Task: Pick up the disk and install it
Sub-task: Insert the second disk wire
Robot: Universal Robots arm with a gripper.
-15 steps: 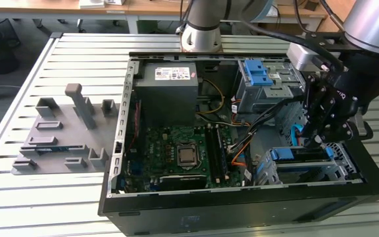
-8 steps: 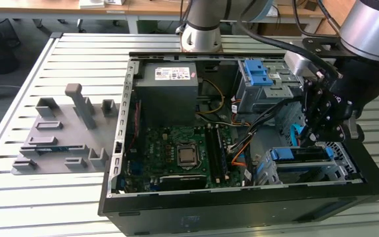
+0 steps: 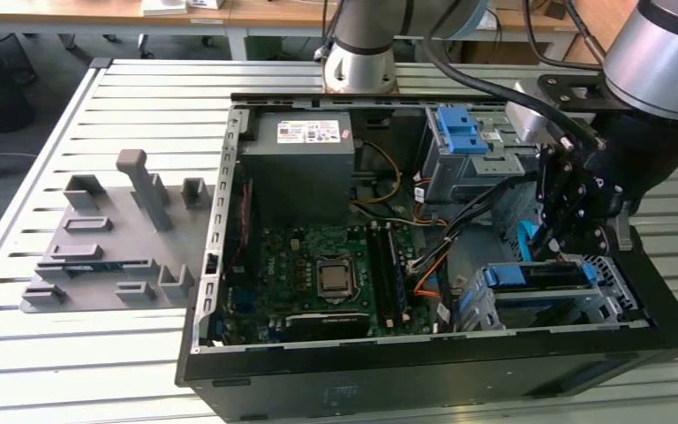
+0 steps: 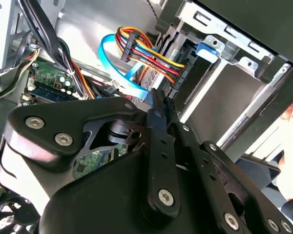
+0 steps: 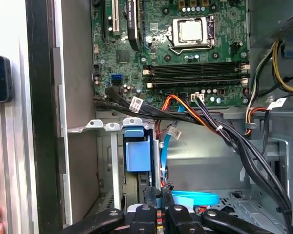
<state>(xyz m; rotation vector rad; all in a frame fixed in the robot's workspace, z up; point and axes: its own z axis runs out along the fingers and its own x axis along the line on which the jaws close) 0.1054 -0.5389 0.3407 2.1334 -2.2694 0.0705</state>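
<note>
Tool (image 3: 561,256) stands low inside the open computer case (image 3: 433,371), over the lower drive cage (image 3: 604,305) at the exterior view's right. Its fingers (image 5: 158,197) are pressed close together in both wrist views, among the power and data cables (image 4: 146,56); whether they pinch a connector cannot be told. The disk (image 3: 536,276), in its blue carrier, sits in that cage directly beneath the tool, apparently seated in its bay. The motherboard (image 3: 321,278) lies exposed alongside. A grey fixture (image 3: 109,238) rests on the slatted worktop (image 3: 80,362).
</note>
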